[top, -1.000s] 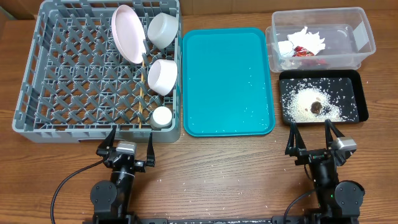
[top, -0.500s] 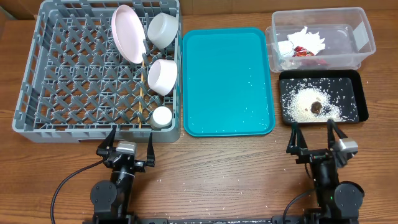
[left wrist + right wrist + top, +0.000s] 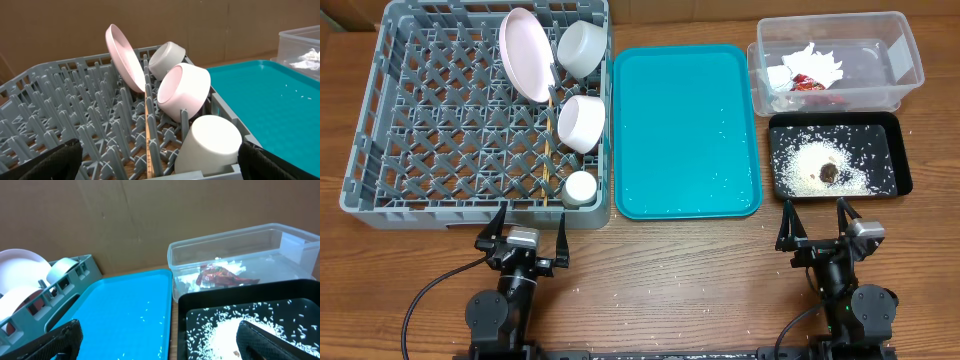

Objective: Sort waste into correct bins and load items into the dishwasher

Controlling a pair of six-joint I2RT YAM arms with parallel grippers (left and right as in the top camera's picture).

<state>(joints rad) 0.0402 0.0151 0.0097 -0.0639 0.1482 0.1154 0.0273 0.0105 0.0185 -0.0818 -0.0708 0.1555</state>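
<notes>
Hovering low over the near edge of the table [image 3: 670, 270], the left gripper [image 3: 532, 212] has its fingers spread wide and holds nothing. It sits just in front of the dish rack [image 3: 365, 130]. The right gripper [image 3: 814, 206] is also spread wide and empty, just in front of the black tray [image 3: 830, 118].

The rack's right side is loaded:
- The plate [image 3: 525, 55] stands on edge, tilted between pegs near the back.
- One bowl [image 3: 584, 48] is tipped on its side in the back right corner.
- The second bowl [image 3: 582, 122] is on its side just in front of the first.
- The cup [image 3: 580, 187] lies in the front right corner, with its base toward the left wrist camera.
- The chopsticks [image 3: 551, 150] lie along the rack floor from under the plate toward the front wall, just left of the bowls and cup.

The teal tray [image 3: 685, 130] sits between the rack and the bins, with only a few stray grains on it.

The clear tub [image 3: 900, 60] at back right holds the napkin [image 3: 817, 62] and the wrapper [image 3: 808, 84], which are touching at its left end. The black tray in front of the tub holds the rice [image 3: 805, 165], piled left of centre and scattered around. The brown lump [image 3: 829, 172] sits on the pile. A few grains also lie on the table near the grippers.
</notes>
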